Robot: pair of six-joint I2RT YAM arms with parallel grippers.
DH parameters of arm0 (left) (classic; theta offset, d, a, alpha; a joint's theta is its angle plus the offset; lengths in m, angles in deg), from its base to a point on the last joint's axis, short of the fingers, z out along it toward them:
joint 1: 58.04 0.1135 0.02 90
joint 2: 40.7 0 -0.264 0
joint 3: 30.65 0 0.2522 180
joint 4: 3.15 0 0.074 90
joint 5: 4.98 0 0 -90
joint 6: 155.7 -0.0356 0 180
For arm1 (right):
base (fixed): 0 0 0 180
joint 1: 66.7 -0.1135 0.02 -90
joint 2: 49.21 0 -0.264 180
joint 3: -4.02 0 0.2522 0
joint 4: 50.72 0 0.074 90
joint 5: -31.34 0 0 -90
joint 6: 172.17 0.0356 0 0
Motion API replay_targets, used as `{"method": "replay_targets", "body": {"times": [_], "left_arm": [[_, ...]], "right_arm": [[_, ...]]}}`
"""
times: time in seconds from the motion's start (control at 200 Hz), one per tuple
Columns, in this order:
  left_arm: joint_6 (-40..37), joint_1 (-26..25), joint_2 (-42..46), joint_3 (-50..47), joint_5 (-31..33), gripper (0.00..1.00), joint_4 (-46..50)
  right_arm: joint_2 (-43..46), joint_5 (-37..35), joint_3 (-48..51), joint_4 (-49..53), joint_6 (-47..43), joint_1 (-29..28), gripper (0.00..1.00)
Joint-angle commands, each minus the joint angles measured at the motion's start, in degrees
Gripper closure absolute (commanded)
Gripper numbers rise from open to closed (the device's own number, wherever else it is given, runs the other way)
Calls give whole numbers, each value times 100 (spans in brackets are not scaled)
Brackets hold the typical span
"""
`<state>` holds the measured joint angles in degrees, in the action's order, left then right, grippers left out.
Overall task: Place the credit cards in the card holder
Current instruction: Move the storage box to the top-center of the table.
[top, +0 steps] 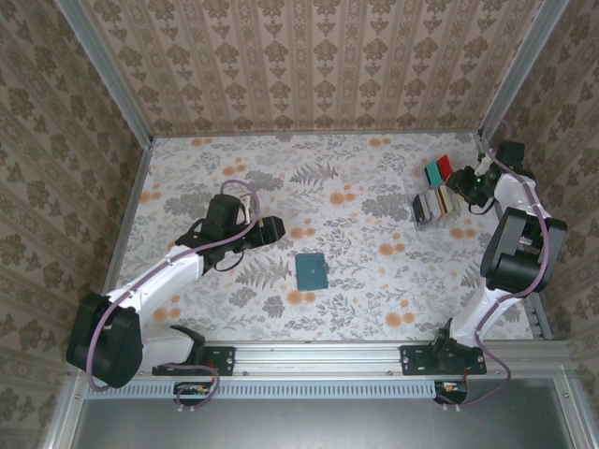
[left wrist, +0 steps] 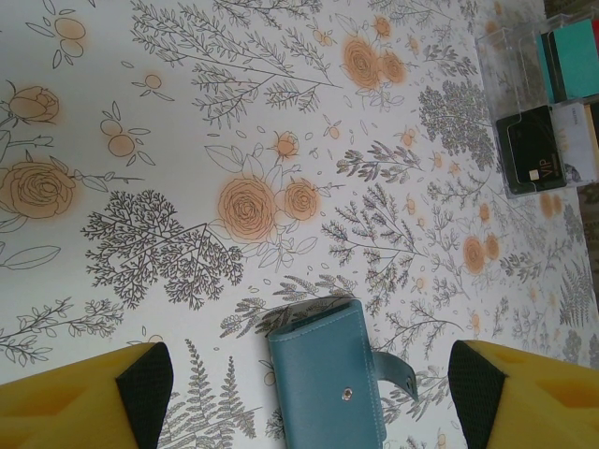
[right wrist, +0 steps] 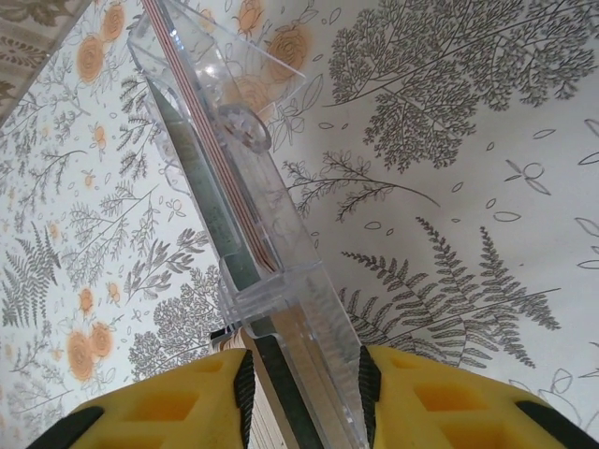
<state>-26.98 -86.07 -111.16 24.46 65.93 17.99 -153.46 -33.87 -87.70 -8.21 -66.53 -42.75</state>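
Several cards stand on edge in a clear tray at the worktop's far right, lengthwise ahead of the right claw, its jaws narrow around the tray's end; grip unclear. Mid-worktop, the closed card holder lies before the wide-open, empty left claw.

We see yellow, black-tipped left fingers. Between them, a teal-blue card holder lies on white cloth printed with grey ferns and orange roses; beyond them, 1 black card sits in a clear tray.
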Motion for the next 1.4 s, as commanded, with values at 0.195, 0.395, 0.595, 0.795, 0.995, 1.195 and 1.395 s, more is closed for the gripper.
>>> {"method": "replay_targets", "body": {"times": [0.195,0.395,0.595,0.795,0.995,1.195,1.395], "left_arm": [[-128,22,7,118,-68,20,16],[-127,26,-11,134,-68,20,27],[-154,26,-47,159,-89,20,36],[-159,22,-34,136,-89,20,36],[-151,18,-30,137,-87,20,19],[-163,24,-56,163,-95,20,27],[-161,25,-47,157,-103,20,36]], "right_arm": [[10,-425,-226,509,-474,-39,71],[-26,-510,-282,625,-610,-47,74],[-58,-581,-317,719,-727,-70,75],[-164,-715,-364,800,-756,-94,78],[-271,-746,-445,900,-826,-157,77],[-374,-854,-511,1012,-927,-229,78],[-346,-939,-511,1047,-965,-303,83]]}}
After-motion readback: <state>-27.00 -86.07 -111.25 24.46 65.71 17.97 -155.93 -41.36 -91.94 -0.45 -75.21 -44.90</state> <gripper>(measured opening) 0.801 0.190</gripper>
